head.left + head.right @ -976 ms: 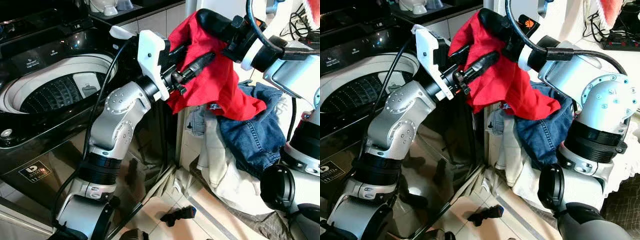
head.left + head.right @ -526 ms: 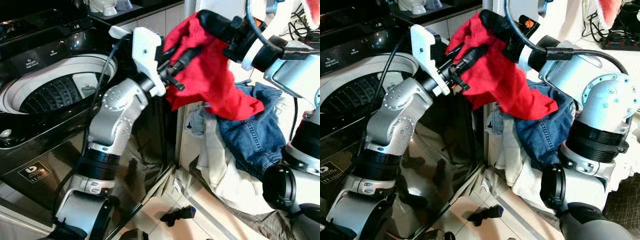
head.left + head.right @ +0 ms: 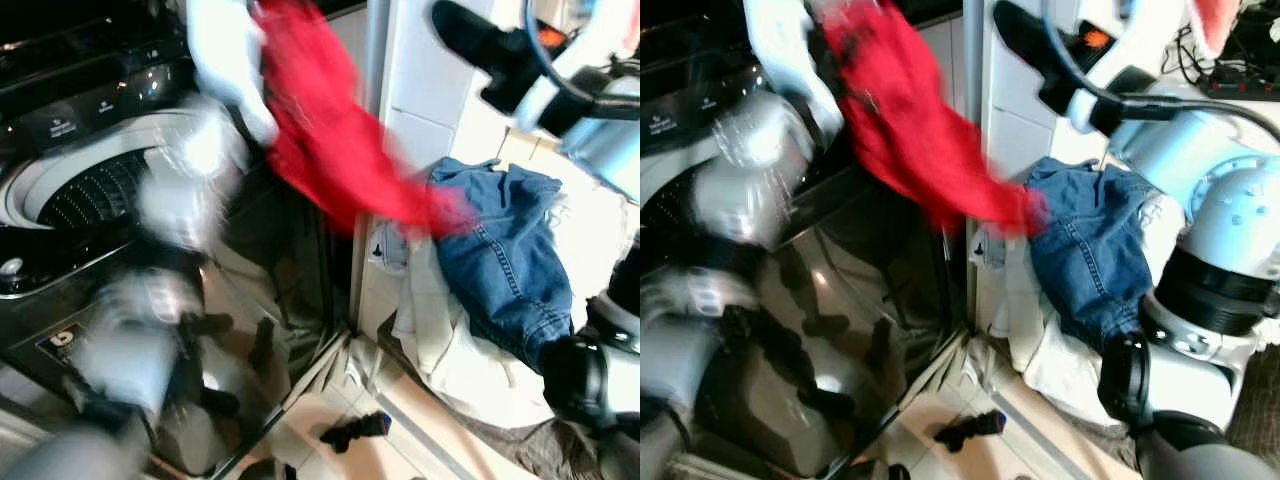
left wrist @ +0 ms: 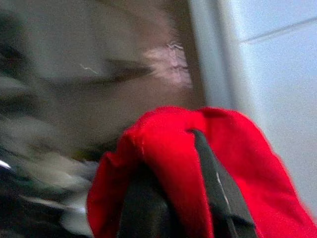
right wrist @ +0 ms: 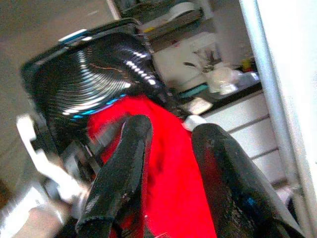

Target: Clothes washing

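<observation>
One red garment hung pinched in our left gripper, mid-carry toward the washer drum on the left (heavily blurred). Our right gripper stood parted, holding nothing; next we judged a lowering over the drum before release.

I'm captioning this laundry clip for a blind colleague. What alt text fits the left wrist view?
Two black fingers of the left gripper pinch a fold of red cloth that drapes over them. Behind, blurred by motion, are a brownish surface and a pale tiled wall.
</observation>
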Available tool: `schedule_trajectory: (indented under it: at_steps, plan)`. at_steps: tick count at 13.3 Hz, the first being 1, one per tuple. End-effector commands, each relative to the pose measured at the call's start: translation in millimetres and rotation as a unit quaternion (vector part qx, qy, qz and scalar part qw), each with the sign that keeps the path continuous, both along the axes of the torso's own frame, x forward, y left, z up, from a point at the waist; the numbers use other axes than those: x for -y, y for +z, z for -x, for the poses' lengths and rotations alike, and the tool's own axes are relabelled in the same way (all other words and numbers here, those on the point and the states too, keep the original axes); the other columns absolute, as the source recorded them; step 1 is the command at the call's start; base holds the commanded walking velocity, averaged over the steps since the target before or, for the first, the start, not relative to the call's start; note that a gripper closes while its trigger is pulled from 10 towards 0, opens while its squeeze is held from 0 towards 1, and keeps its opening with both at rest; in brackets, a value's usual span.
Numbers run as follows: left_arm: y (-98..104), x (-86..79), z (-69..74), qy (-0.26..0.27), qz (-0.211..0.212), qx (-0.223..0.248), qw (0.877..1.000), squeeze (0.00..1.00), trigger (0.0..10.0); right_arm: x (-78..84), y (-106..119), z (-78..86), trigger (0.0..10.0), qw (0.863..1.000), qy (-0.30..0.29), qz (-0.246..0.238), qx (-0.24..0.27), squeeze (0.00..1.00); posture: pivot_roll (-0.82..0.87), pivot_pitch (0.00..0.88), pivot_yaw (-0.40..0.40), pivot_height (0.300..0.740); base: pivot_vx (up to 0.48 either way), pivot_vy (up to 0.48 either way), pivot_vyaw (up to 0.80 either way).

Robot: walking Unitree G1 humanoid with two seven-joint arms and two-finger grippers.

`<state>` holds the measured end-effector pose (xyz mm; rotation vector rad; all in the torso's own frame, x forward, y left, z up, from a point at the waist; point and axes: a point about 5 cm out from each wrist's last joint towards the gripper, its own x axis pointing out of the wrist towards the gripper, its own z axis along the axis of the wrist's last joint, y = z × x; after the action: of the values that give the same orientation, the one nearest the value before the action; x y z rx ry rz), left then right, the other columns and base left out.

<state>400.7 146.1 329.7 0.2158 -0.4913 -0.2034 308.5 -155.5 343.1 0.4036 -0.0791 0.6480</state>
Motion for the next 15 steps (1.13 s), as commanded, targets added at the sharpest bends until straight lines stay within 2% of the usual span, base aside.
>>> schedule_trajectory:
  at_steps: [1,2,3,4,5,6,7,8,9,10,11,12,13,15]
  plan:
    - [31,-11.7,2.7,0.059,-0.024,0.072,0.995,0.0,0.0,-4.4,0,2.6,10.0,1.0,0.003,0.013,0.009,0.0,-0.08,0.0,0.07,0.74,0.0,0.0,0.0]
    - [84,-31.4,12.9,0.167,-0.053,0.18,0.968,0.0,0.0,-5.7,0,1.9,10.0,1.0,-0.002,0.017,0.015,0.0,-0.09,0.0,0.082,0.74,0.0,0.0,0.0]
    - [104,-37.6,15.3,0.216,-0.07,0.21,0.951,0.0,0.0,-7.9,-1,2.0,10.0,0.999,-0.009,0.029,0.022,0.0,-0.1,0.0,0.086,0.74,0.0,0.0,0.0]
    - [85,-37.9,3.9,0.217,-0.082,0.158,0.96,0.0,0.0,-11.0,-5,2.9,10.0,0.999,-0.01,0.036,0.021,0.0,-0.11,0.0,0.094,0.74,0.0,0.0,0.0]
    - [41,-37.5,-14.2,0.203,-0.082,0.039,0.975,0.0,0.0,-15.6,-11,5.2,10.0,0.999,-0.008,0.05,0.018,0.0,-0.12,0.0,0.101,0.74,0.0,0.0,0.0]
    - [-2,-38.3,-24.3,0.198,-0.061,-0.072,0.976,0.0,10.0,-19.9,-18,7.0,10.0,0.998,-0.005,0.059,0.014,0.0,-0.12,0.0,0.107,0.74,0.0,0.0,0.0]
    - [-39,-38.8,-27.2,0.197,-0.055,-0.156,0.966,0.0,10.0,-25.7,-25,8.3,10.0,0.997,-0.002,0.072,0.004,0.0,-0.13,0.0,0.108,0.74,0.0,0.0,0.0]
    - [-85,-39.2,-25.0,0.193,-0.078,-0.261,0.943,0.0,10.0,-34.8,-36,11.0,10.0,0.996,0.007,0.087,-0.013,0.0,-0.13,0.0,0.105,0.74,0.0,0.0,0.0]
    - [-105,-46.2,-21.2,0.213,-0.112,-0.303,0.922,0.0,10.0,-40.2,-42,13.7,10.0,0.995,0.014,0.1,-0.021,0.0,-0.13,0.0,0.105,0.74,0.0,0.0,0.0]
    - [-108,-51.1,-19.9,0.215,-0.091,-0.32,0.918,0.0,10.0,-41.9,-43,14.5,10.0,0.994,0.019,0.103,-0.024,0.0,-0.13,0.0,0.104,0.74,0.0,0.0,0.0]
    - [-101,-54.0,-20.8,0.218,-0.08,-0.318,0.919,0.14,10.0,-41.3,-42,13.9,10.0,0.994,0.017,0.103,-0.023,0.0,-0.12,0.0,0.1,0.74,0.0,0.0,0.0]
    - [-91,-52.7,-22.5,0.205,-0.066,-0.317,0.924,1.0,10.0,-40.1,-42,12.8,10.0,0.994,0.014,0.101,-0.025,0.0,-0.12,0.0,0.096,0.74,0.0,0.0,0.0]
    - [-86,-54.0,-22.9,0.208,-0.066,-0.313,0.924,1.0,10.0,-40.2,-42,12.8,10.0,0.994,0.013,0.101,-0.026,0.0,-0.11,0.0,0.094,0.74,0.0,0.0,0.0]
    - [-69,-58.4,-24.1,0.215,-0.167,-0.292,0.917,1.0,10.0,-38.0,-44,9.6,10.0,0.994,0.009,0.1,-0.037,0.0,-0.11,0.0,0.092,0.74,0.0,0.0,0.0]
